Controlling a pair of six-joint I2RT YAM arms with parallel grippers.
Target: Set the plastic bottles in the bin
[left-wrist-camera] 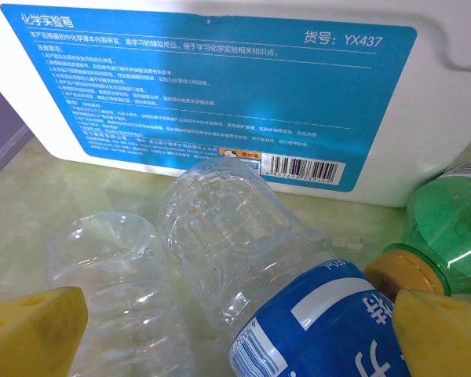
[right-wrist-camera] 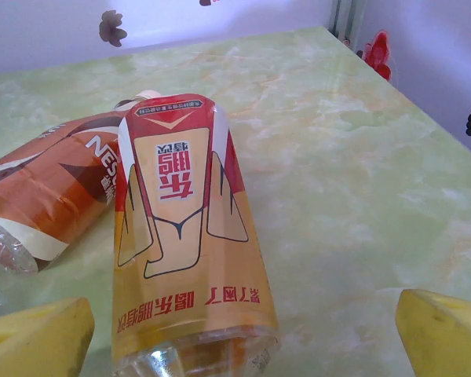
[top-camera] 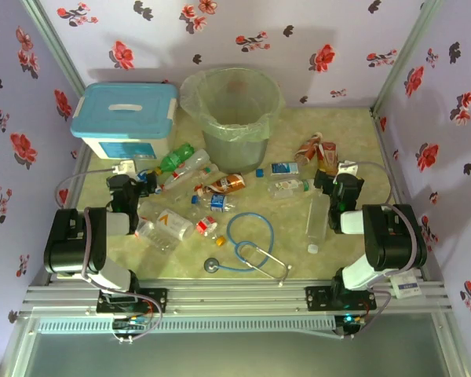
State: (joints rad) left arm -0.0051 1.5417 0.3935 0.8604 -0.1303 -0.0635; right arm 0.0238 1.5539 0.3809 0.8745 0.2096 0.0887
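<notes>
**Gripper and Bottle Positions: Both Grippers Apart, Empty**

Left gripper (left-wrist-camera: 235, 334): fingers spread wide, holding nothing. A clear bottle with a blue label (left-wrist-camera: 314, 326) lies between them, with a green bottle (left-wrist-camera: 447, 228) just beside it. Both lie front-left of the bin (top-camera: 234, 129), before the white box (left-wrist-camera: 220, 86) marked "YX437".

Right gripper (right-wrist-camera: 243, 330): fingers spread wide, empty. An orange-labelled bottle (right-wrist-camera: 188, 259) lies between them on the desk (right-wrist-camera: 353, 173), front-right of the bin, just beside a brown bottle (right-wrist-camera: 55, 188) reading "NES".

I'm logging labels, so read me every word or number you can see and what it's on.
"化学实验箱": box label
"货号: YX437": same label
"NES", cut off: brown bottle
"东鹏", upside down: yellow bottle
Fine print, barcode digits, blue bottle label: unreadable
</notes>
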